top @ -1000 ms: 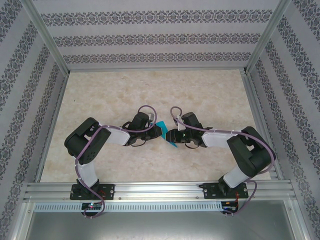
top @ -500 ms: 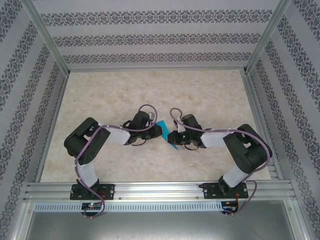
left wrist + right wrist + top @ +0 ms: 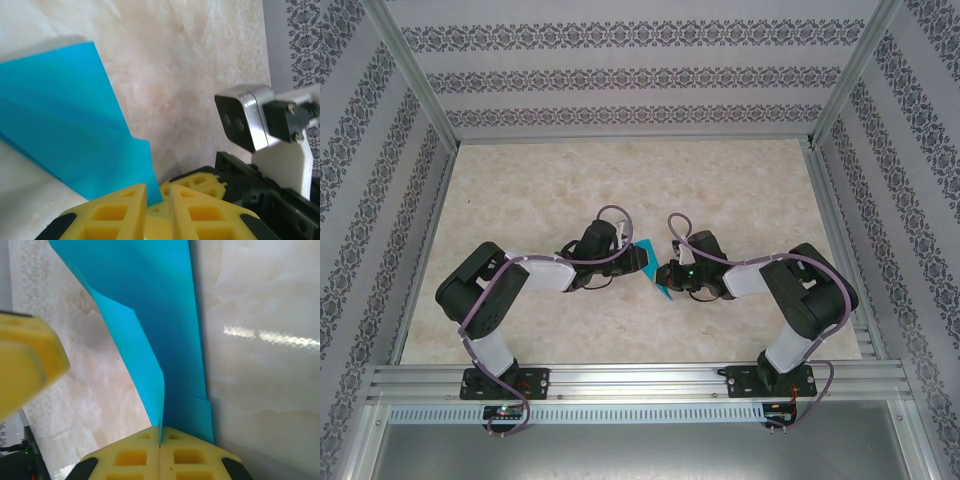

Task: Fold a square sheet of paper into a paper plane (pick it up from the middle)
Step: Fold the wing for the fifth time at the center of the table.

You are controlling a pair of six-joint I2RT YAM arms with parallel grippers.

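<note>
The teal-blue sheet of paper [image 3: 665,291], folded with creases, lies on the marble table [image 3: 620,180], held by the right gripper only. My right gripper [image 3: 160,429] is shut on the sheet of paper [image 3: 150,300], whose folded edge rises straight out from between the pressed yellow fingers. My left gripper [image 3: 157,187] stands narrowly open. A corner of the paper [image 3: 65,120] lies beyond that gap and touches neither finger [image 3: 117,205]. From above, the left gripper [image 3: 642,262] and right gripper [image 3: 665,272] meet tip to tip.
The right arm's wrist camera [image 3: 245,122] sits close to the left fingers. A left finger [image 3: 25,360] hangs beside the paper. Aluminium rails [image 3: 640,380] and patterned walls [image 3: 640,75] box in the table.
The right gripper's jaws have closed onto the paper. The left jaws have eased slightly apart. The left arm's elbow has dropped lower and to the left.
</note>
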